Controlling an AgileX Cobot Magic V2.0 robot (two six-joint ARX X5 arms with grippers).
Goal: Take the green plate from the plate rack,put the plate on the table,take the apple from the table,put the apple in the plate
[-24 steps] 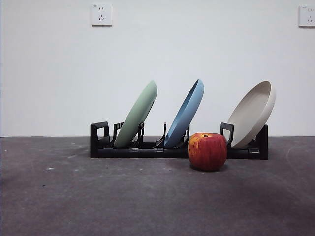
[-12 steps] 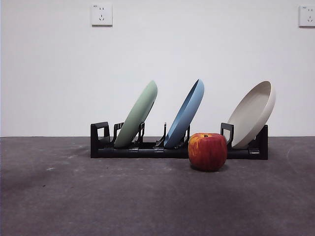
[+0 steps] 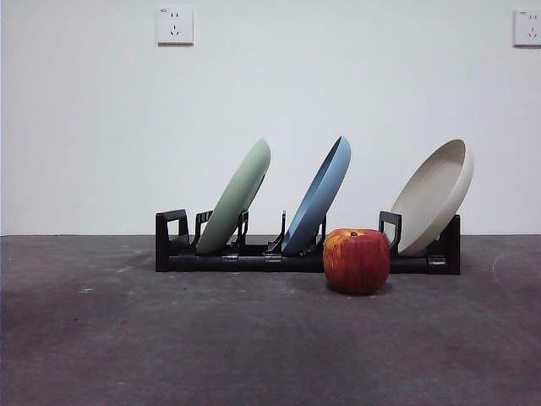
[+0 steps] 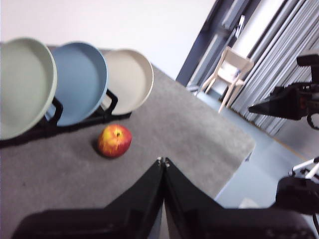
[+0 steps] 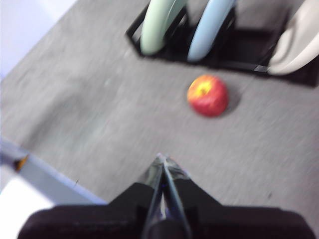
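Note:
The green plate (image 3: 237, 196) leans in the leftmost slot of the black plate rack (image 3: 177, 254); it also shows as green plate (image 4: 22, 87) and green plate (image 5: 158, 22). The red apple (image 3: 356, 260) rests on the table (image 3: 127, 338) just in front of the rack, seen too as apple (image 4: 114, 141) and apple (image 5: 208, 95). My left gripper (image 4: 162, 160) is shut, high above the table and well back from the apple. My right gripper (image 5: 162, 158) is shut as well, hovering over the table short of the apple. Neither gripper shows in the front view.
A blue plate (image 3: 319, 194) and a beige plate (image 3: 435, 196) stand in the rack right of the green one. The table's edge (image 4: 234, 159) drops to the floor, where a chair (image 4: 230, 69) stands. Another table edge (image 5: 45, 181) lies beside the right gripper.

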